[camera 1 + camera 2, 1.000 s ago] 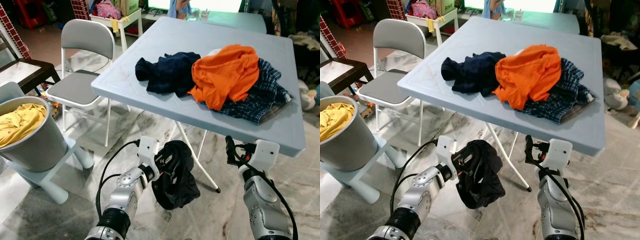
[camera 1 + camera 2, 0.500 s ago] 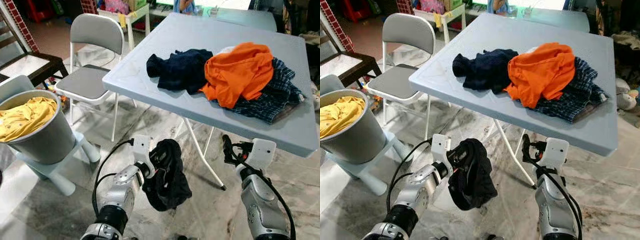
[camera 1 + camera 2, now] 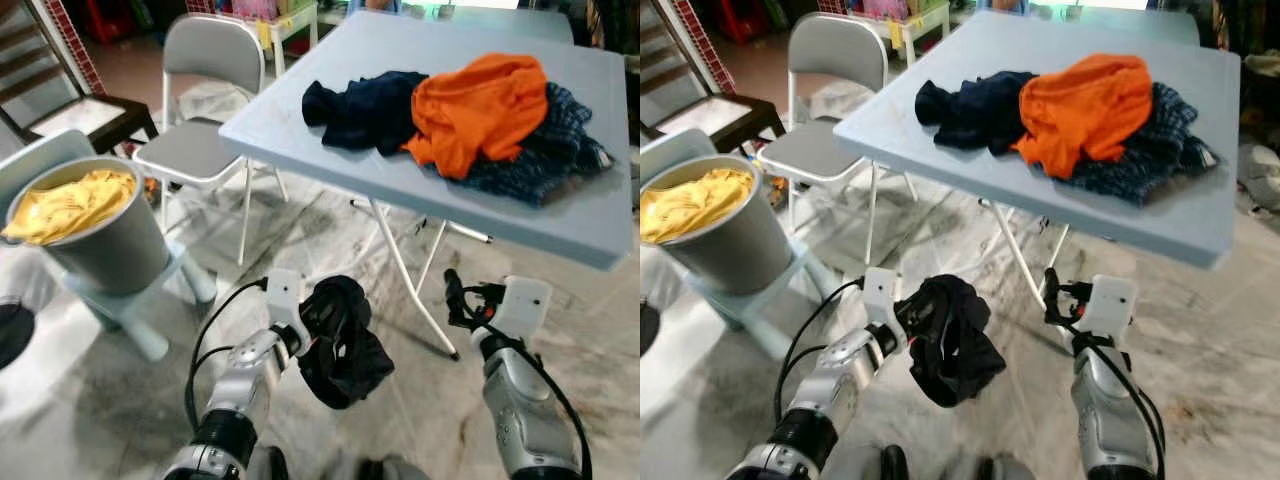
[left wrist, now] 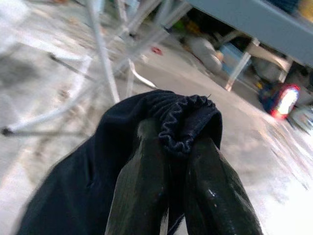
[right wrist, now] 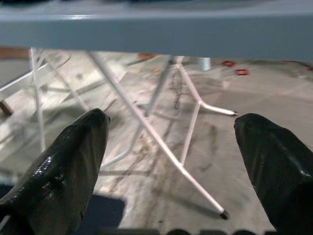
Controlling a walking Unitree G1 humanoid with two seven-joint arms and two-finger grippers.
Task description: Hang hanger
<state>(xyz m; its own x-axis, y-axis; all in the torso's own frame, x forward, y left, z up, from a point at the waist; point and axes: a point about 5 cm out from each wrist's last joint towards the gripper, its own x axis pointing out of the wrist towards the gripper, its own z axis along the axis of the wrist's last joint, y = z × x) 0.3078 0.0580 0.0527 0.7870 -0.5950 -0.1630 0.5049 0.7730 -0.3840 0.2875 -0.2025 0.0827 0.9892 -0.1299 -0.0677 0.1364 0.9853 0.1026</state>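
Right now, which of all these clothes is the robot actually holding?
The black garment, clamped in the left pincer and hanging low above the floor. The dark navy, orange and plaid pieces lie heaped on the table.

Bright daylight from far windows; motion blur at left edge; left wrist view's background smeared; floor glare.

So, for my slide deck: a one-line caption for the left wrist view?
Left gripper shut on the elastic hem of a black garment, held above the marble floor.

Orange shirt (image 3: 478,108); checked cloth (image 3: 545,160); yellow laundry (image 3: 68,205)
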